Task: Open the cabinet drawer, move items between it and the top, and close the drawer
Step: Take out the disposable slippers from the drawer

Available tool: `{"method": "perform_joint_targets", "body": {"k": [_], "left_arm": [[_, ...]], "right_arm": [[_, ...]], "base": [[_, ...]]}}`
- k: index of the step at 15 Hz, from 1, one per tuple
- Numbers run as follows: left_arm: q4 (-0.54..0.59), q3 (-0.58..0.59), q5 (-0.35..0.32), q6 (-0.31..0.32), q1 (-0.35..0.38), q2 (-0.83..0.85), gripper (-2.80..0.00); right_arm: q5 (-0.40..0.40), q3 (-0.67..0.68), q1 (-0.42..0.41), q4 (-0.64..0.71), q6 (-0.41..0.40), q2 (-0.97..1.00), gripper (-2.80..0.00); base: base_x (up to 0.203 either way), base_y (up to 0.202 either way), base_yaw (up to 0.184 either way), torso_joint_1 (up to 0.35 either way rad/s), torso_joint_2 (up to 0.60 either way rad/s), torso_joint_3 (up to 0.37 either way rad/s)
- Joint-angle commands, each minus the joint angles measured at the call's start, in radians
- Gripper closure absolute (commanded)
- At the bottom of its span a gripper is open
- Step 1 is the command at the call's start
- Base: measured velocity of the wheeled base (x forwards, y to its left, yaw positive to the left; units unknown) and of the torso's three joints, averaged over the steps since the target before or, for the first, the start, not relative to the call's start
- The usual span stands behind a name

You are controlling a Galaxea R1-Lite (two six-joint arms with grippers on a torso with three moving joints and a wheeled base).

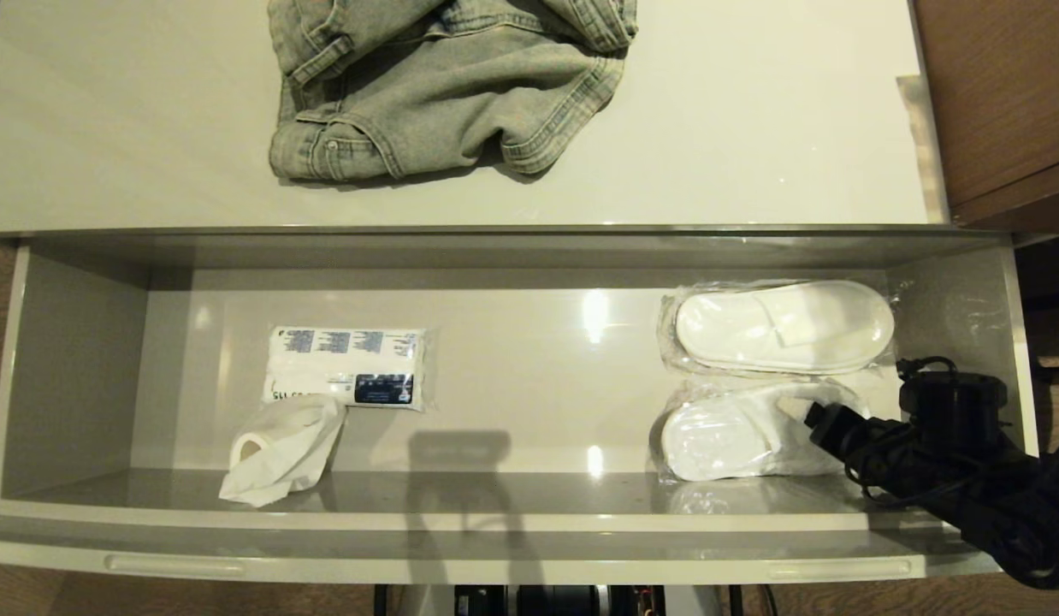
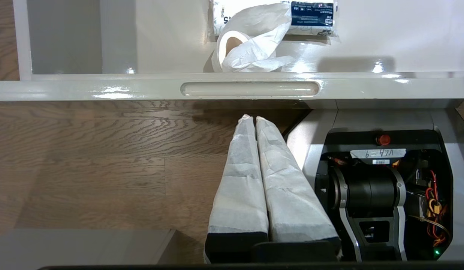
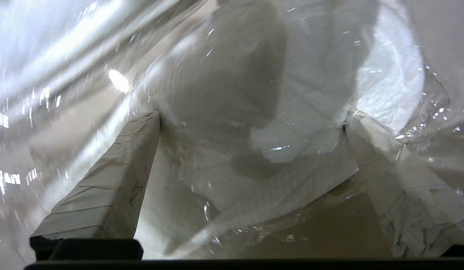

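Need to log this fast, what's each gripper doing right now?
Left gripper: shut, empty, parked below the drawer front.
Right gripper: open, fingers astride the nearer clear-plastic pack of flat white slippers, not closed on it.

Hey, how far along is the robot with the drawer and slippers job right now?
Done: the drawer stands pulled open. In hand: the right gripper, jaws wide, is pressed onto the nearer slipper pack, not yet closed on it. Left: both slipper packs, including the farther one, lie in the drawer; the top holds only folded jeans. The drawer needs closing. The left gripper hangs shut below the drawer front.
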Motion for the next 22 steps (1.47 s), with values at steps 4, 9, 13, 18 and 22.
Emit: {"method": "perform_joint_targets", "body": {"k": [4, 9, 13, 18, 22], "left_arm": [[0.000, 0.001, 0.000, 0.000, 0.000, 0.000, 0.00], [0.000, 0.002, 0.000, 0.000, 0.000, 0.000, 0.00], [0.000, 0.000, 0.000, 0.000, 0.000, 0.000, 0.00], [0.000, 0.002, 0.000, 0.000, 0.000, 0.000, 0.00], [0.000, 0.002, 0.000, 0.000, 0.000, 0.000, 0.00]], "right_arm": [[0.031, 0.061, 0.036, -0.092, -0.059, 0.022, -2.80], [0.029, 0.083, 0.047, -0.119, -0.077, 0.037, -2.80], [0.023, 0.080, 0.044, -0.125, -0.081, 0.072, -2.80], [0.020, 0.083, 0.019, -0.162, -0.094, 0.121, -2.80], [0.020, 0.077, 0.011, -0.166, -0.093, 0.134, -2.80]], "base": [[0.000, 0.000, 0.000, 0.000, 0.00, 0.000], [0.000, 0.000, 0.000, 0.000, 0.00, 0.000], [0.000, 0.000, 0.000, 0.000, 0.00, 0.000], [0.000, 0.000, 0.000, 0.000, 0.00, 0.000], [0.000, 0.000, 0.000, 0.001, 0.00, 0.008]]}}
